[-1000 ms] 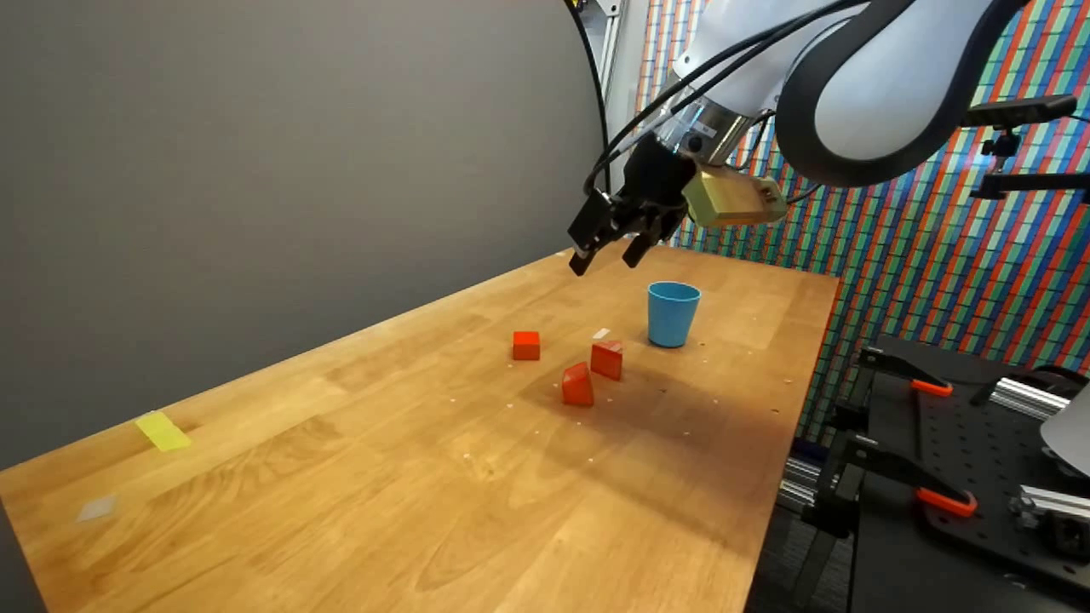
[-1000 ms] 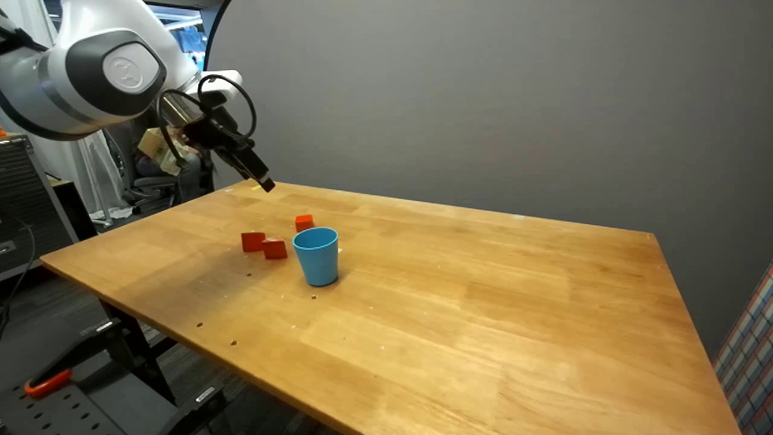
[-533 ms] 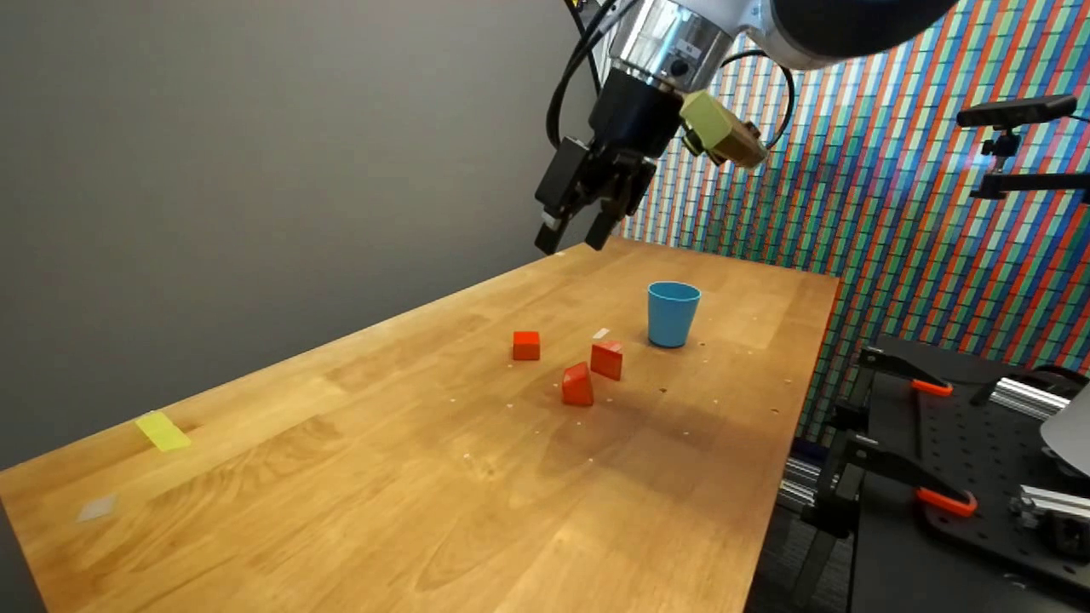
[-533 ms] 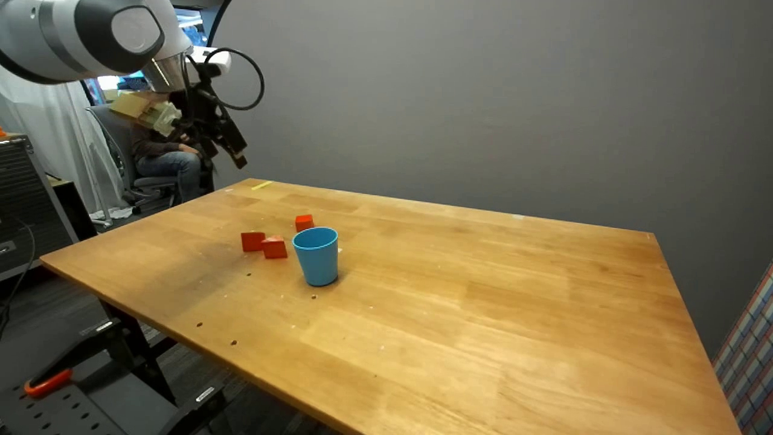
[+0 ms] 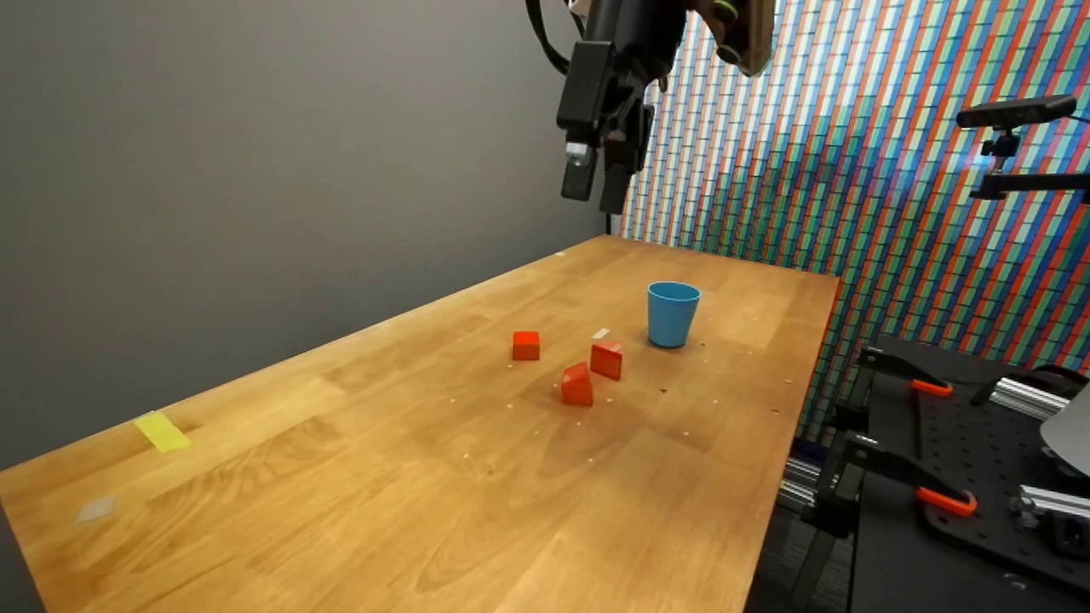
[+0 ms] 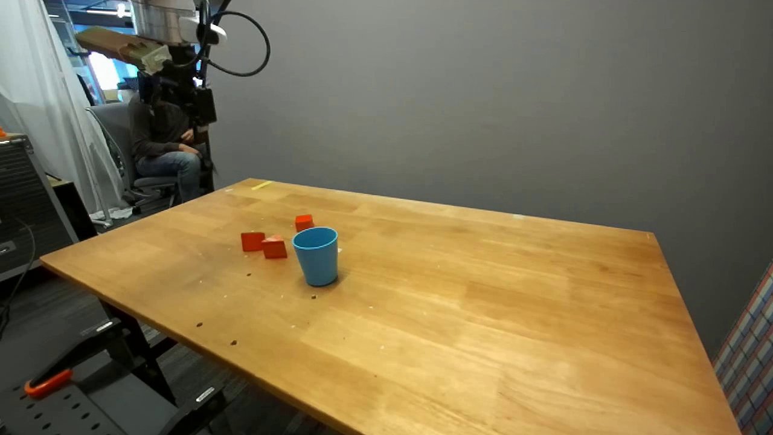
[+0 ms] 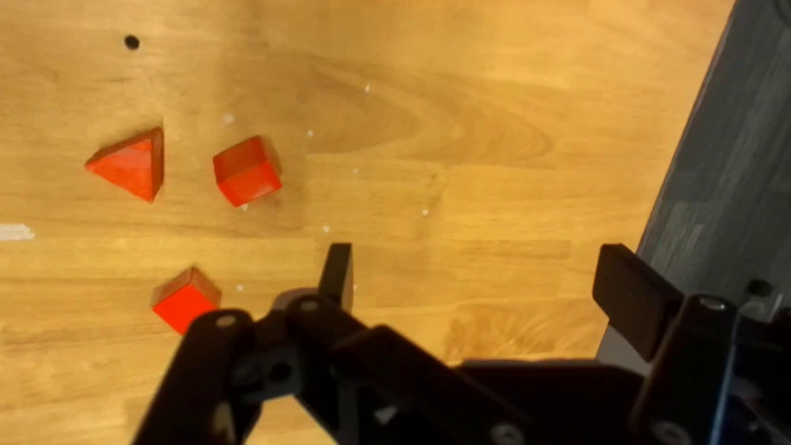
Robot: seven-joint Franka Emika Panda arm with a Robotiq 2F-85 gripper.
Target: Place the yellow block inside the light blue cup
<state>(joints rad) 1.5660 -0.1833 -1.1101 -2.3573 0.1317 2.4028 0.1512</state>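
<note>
The light blue cup (image 5: 671, 322) stands upright on the wooden table; it also shows in an exterior view (image 6: 317, 261). Its rim faces up, but its bottom inside cannot be seen. The yellow block does not show in any view; it is hidden or out of view. My gripper (image 5: 596, 192) points down, high above the table and apart from the cup. In the wrist view the gripper (image 7: 479, 272) has its fingers wide apart, with only bare table between them. The cup is outside the wrist view.
Several small red blocks lie near the cup: one (image 5: 525, 346) toward the wall, one (image 5: 606, 361) closest to the cup, one (image 5: 577, 386) beside it. A flat yellow scrap (image 5: 162, 431) lies at the far table edge. A grey wall (image 6: 483, 109) runs behind the table.
The arm has risen and swung from a slant to pointing straight down, drawing away from the cup. The gripper stays open. Cup and red blocks have not moved.
</note>
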